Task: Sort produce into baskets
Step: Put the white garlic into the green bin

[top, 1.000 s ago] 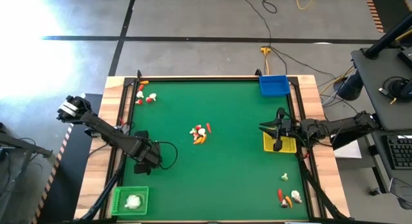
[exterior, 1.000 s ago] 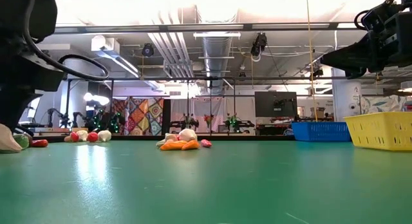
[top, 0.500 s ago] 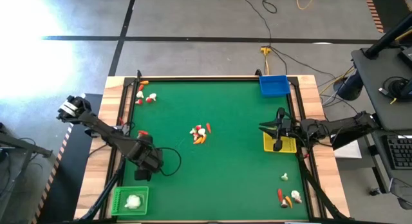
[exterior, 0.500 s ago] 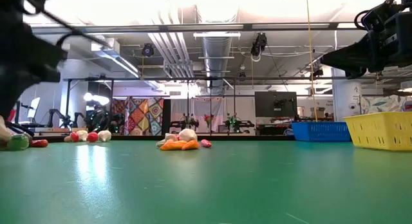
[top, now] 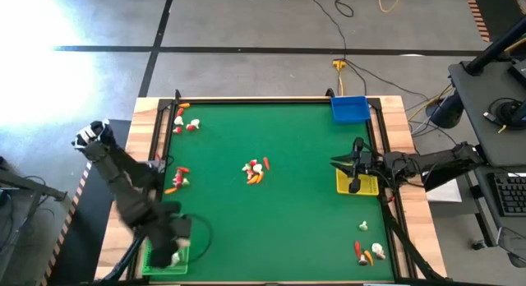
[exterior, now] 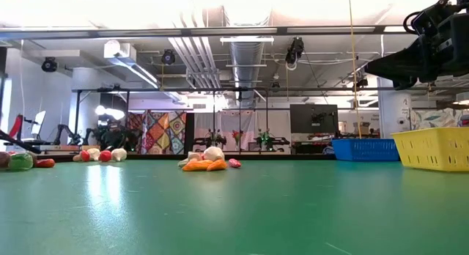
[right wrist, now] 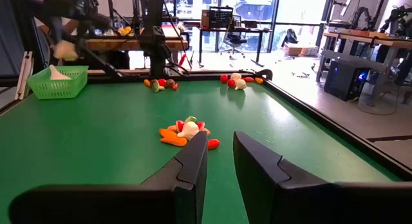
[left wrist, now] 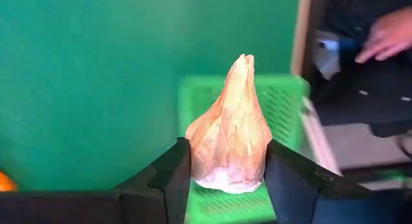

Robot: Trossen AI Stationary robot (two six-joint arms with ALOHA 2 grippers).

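My left gripper is over the green basket at the table's near left corner and is shut on a whitish garlic-like bulb. The green basket holds another bulb. My right gripper waits open and empty above the yellow basket at the right edge. The blue basket stands at the far right corner. Produce lies in piles at the centre, the far left, the left edge and the near right. My left gripper pinches the bulb's wide lower part between its two fingers, one on each side. The bulb's pointed tip sticks out beyond the fingertips. The bulb is lifted clear, above the green basket.
A raised black rim runs round the green table. A person's hand shows beyond the table's near edge, near the green basket. The green mat between the piles lies bare. My right arm hangs above the yellow basket.
My left gripper has gone from the left middle of the table toward the near edge with the bulb, and now stands over the green basket. It has left the low view. My right arm has kept still.
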